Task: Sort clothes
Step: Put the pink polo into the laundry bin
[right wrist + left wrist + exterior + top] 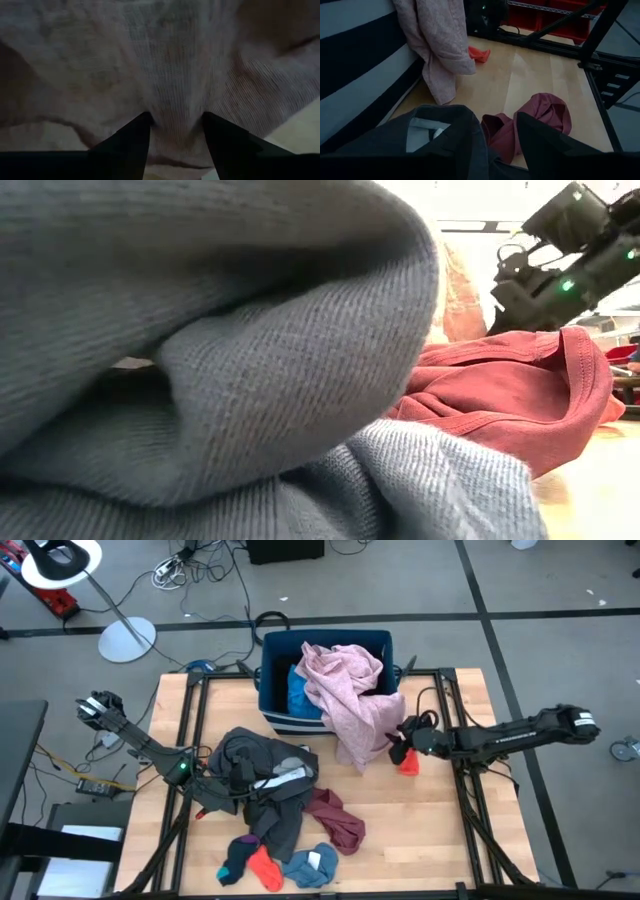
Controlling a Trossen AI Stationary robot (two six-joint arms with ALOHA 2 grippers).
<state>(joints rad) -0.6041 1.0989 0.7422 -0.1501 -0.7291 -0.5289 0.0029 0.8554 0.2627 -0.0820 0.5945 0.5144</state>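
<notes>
A pale pink garment (pixel 350 700) hangs over the front wall of the blue striped bin (pixel 275 720), and its lower end lies on the table. A bright blue garment (pixel 300 695) lies in the bin. My right gripper (pixel 403 732) is open at the pink garment's right edge, with the cloth (pixel 175 75) filling its view. A small orange-red piece (pixel 409 762) lies beside it. My left gripper (pixel 235 775) is open, high over the dark grey pile (pixel 265 775). A maroon garment (pixel 335 820) and grey-teal, black and orange-red small pieces (pixel 275 865) lie near the front edge. My left gripper has the dark grey garment's collar with a white label (pixel 427 132) lying over one finger; the other finger (pixel 545 145) is bare. It comes in high over the table toward its right side. My right gripper slants down from the table's right, with a fold of the pink garment (pixel 175 127) between its fingertips. I cannot tell whether they touch it.
The low view is mostly blocked by grey-teal cloth (pixel 250 380) close up, with the maroon garment (pixel 520 390) behind it. Bare table (pixel 440 830) lies at the front right. The frame rails (pixel 470 810) run along the table's sides.
</notes>
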